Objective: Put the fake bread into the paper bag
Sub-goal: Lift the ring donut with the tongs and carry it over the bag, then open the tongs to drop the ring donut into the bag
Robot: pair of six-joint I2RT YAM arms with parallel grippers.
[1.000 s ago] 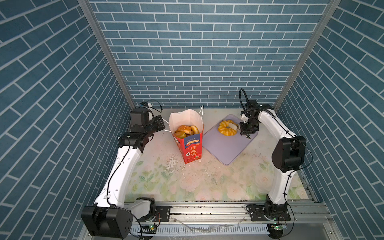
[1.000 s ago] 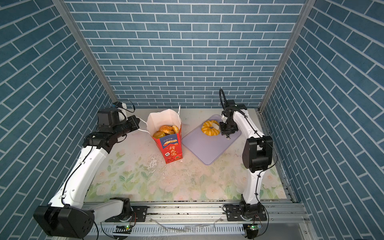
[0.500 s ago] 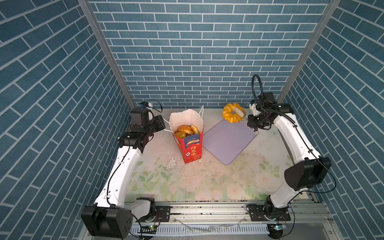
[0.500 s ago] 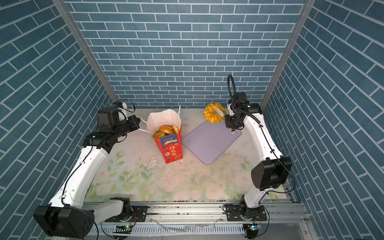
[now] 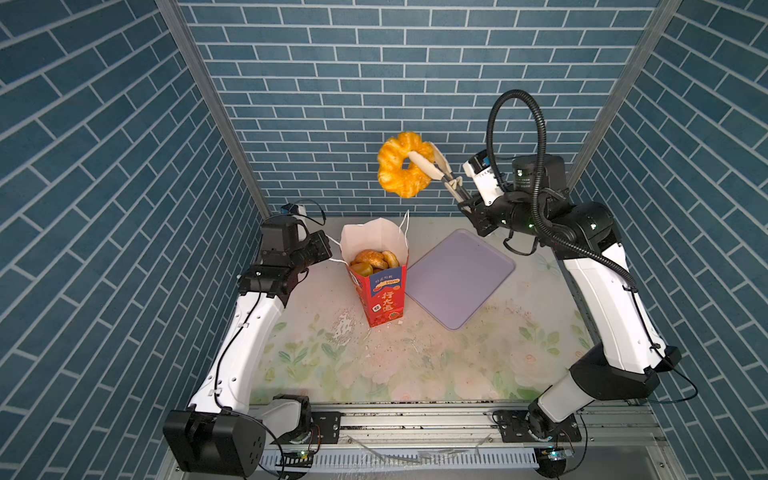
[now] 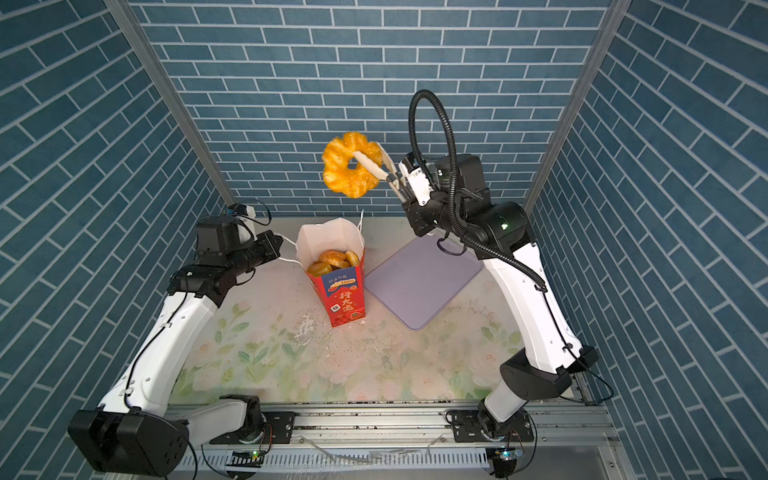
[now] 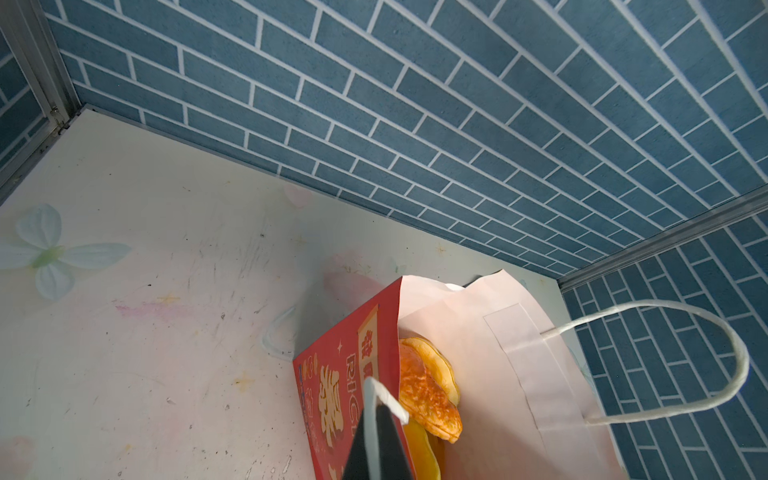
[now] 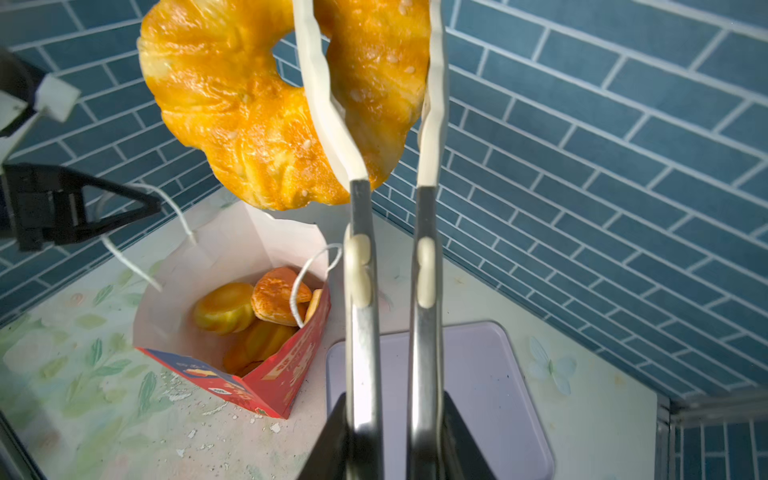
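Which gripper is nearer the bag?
Left. The left gripper is beside the bag, shut on its handle; the right gripper is high up to the bag's right, holding tongs with a donut.

A flat lilac tray (image 5: 459, 276) lay at an angle on a table (image 5: 415, 374) printed with pale flowers and leaves, towards the far right corner. White flakes (image 5: 344, 328) were scattered near the table's middle. Blue brick-patterned walls (image 5: 374, 83) enclosed the far, left and right edges. A metal rail (image 5: 415, 417) ran along the near edge.
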